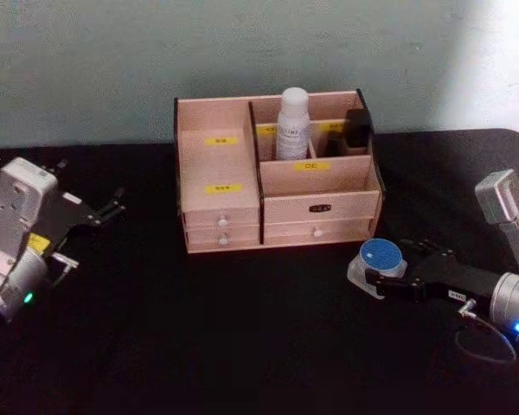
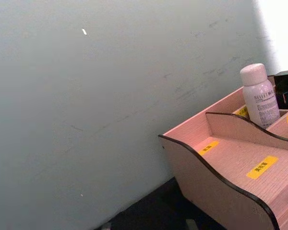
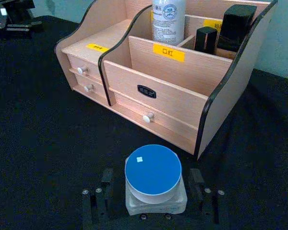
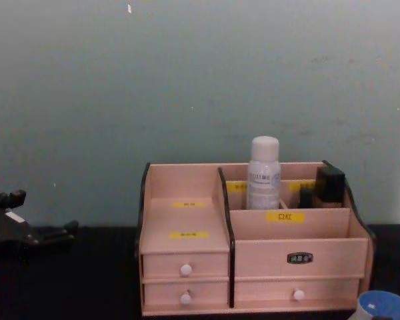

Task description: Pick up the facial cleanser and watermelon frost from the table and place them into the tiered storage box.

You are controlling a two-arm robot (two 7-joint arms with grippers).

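The tiered storage box [image 1: 320,207] stands at the back middle of the black table. A white bottle, the facial cleanser [image 1: 292,125], stands upright in one of its rear compartments [image 3: 168,21]. A clear jar with a round blue lid, the watermelon frost [image 1: 382,256], rests on the table in front of the box's right corner. My right gripper [image 1: 379,275] is low at the jar, open, with one finger on each side [image 3: 152,172] and a small gap on one side. My left gripper [image 1: 112,203] hangs open and empty at the far left.
Two black cosmetic containers [image 3: 235,26] fill the box's rear right compartment. The stepped left tiers [image 2: 259,165] and the front middle compartment hold nothing. White-knobbed drawers [image 3: 148,116] face me. A pale wall rises right behind the box.
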